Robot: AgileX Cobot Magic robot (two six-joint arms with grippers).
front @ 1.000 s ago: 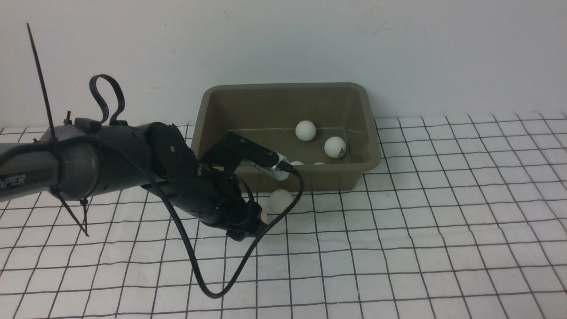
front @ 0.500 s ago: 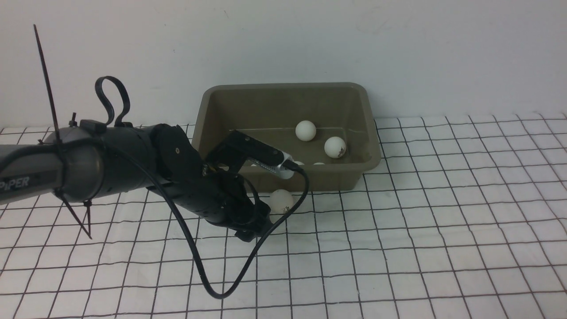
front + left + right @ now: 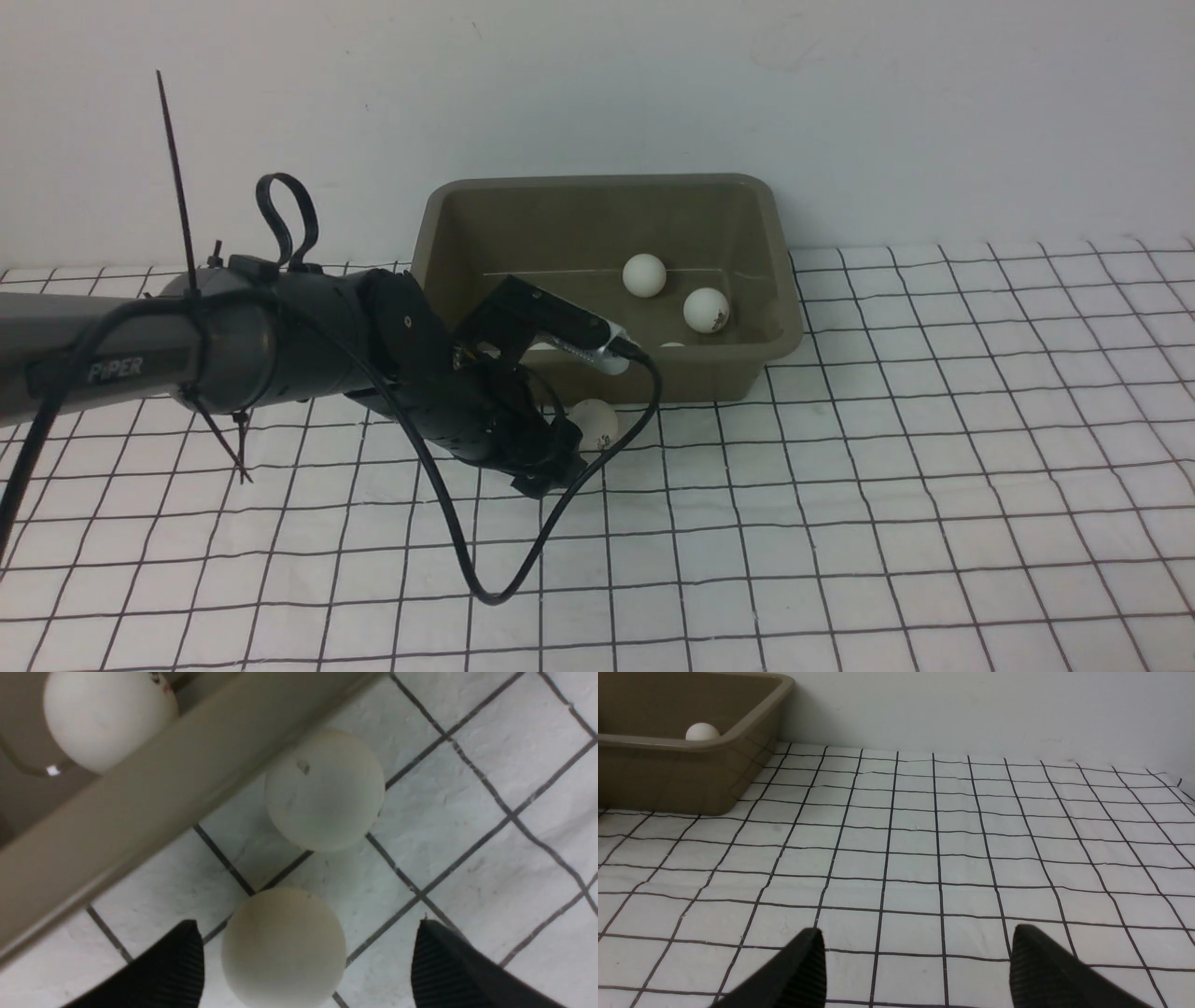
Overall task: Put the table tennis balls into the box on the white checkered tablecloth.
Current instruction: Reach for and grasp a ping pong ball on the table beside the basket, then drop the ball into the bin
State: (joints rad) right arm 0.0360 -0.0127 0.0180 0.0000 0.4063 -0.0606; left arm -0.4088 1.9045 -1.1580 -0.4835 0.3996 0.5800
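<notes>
Table tennis ball [image 3: 707,310] bears an illegible logo; left arm [image 3: 187,359] reads "PiPER".

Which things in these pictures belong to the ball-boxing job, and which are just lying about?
Job:
- ball between the fingers
- second ball on the cloth
- balls in the box
- box
- checkered cloth
- left gripper, open

Not the job:
- right gripper, open, nothing between its fingers
- arm cable
- wall
</notes>
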